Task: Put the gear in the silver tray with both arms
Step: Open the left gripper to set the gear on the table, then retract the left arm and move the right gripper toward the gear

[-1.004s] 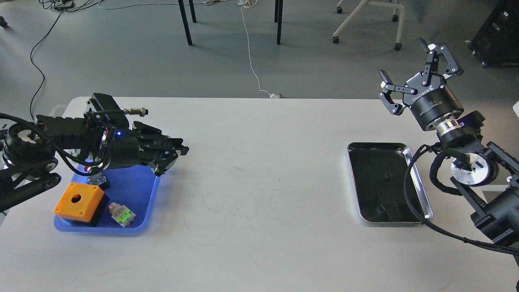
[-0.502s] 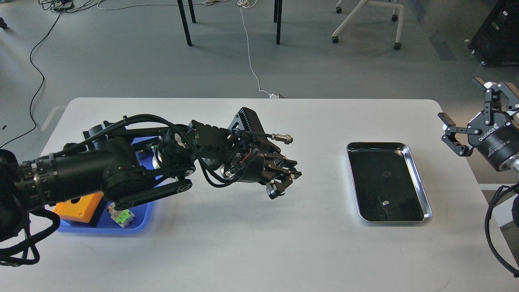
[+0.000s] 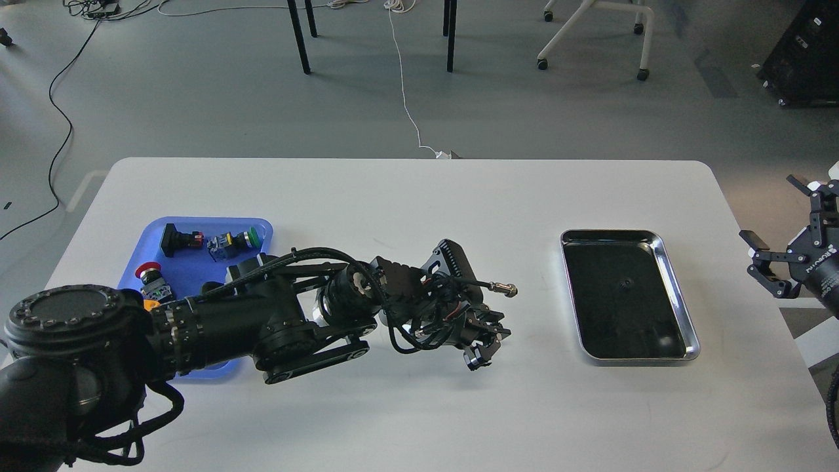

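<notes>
Right, the white table (image 3: 406, 196) carries everything, and the silver tray (image 3: 676, 288) is the landmark, lying flat with its dark bottom bare: no gear in it, so the delivery is not yet done. Reaching toward the tray from well to its left comes the left arm (image 3: 262, 324), stretched low across the table, presumably to bridge the gap between supply and target. Farther left of the tray sits the blue tray (image 3: 196, 262), with push-button parts lying in it. The left claw (image 3: 485, 341) hangs just left of the silver tray, fingers drawn together and pointing down; whether a gear sits between them I cannot tell, too dark. Off the tray's right side, beyond the table edge, the right claw (image 3: 780, 262) waits with fingers spread, holding nothing, likely parked clear.
</notes>
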`<state>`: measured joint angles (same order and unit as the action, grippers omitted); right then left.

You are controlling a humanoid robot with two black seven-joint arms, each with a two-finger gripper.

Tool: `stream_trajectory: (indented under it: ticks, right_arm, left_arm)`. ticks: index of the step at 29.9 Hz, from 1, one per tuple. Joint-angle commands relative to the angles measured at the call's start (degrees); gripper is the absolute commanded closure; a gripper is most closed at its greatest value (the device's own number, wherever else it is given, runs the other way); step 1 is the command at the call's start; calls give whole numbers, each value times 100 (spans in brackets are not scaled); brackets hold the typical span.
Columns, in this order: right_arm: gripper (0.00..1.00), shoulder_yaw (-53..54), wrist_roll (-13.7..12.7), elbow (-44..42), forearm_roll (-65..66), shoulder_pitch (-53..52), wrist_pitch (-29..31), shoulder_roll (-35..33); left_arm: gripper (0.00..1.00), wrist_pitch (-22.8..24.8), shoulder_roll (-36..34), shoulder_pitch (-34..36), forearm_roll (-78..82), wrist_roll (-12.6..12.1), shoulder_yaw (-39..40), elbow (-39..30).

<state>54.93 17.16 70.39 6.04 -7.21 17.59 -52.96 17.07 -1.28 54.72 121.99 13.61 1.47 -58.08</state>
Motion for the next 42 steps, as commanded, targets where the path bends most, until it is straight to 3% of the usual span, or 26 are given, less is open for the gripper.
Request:
stream_trajectory:
  ticks: [1, 4, 6, 9, 11, 17, 19, 26, 33, 38, 42]
  right_arm:
    - [1, 26, -2, 1, 2, -9, -10, 22]
    - [1, 18, -2, 1, 2, -61, -10, 49]
    - [1, 9, -11, 10, 2, -96, -10, 58]
    - [1, -9, -37, 1, 11, -228, -10, 58]
    - [1, -35, -55, -16, 11, -351, -1, 49]
    - [1, -88, -116, -43, 73, -729, -1, 40]
    - [1, -88, -274, -25, 90, -948, -1, 31]
    - [1, -701, -863, -69, 468, -2169, 25, 49]
    - [1, -2572, -802, -428, 477, -4005, 69, 232]
    - [1, -4171, -679, -1096, 704, -5428, 78, 1014]
    - [1, -5533, -547, -1194, 1187, -6510, 69, 1682]
  left_arm:
    - [77, -2, -13, -67, 53, 1, 3, 16]
    - [74, -2, -30, -58, 45, 1, 3, 16]
    - [67, -2, -39, -58, 45, 10, 12, 16]
    - [43, -2, -65, -40, 18, 19, 20, -2]
    - [33, -2, -127, -49, 1, 27, 64, -37]
    - [27, -142, -443, -14, -227, 89, 345, -90]
    - [22, -169, -697, -5, -735, 106, 774, -238]
    - [17, -265, -1602, -49, -3774, 36, 2129, -336]
    - [3, -433, -2508, -58, -7982, 98, 2507, -195]
    - [2, -371, -2957, -67, -10876, 98, 2604, 208]
    - [2, -117, -3150, -128, -11828, 107, 2806, 639]
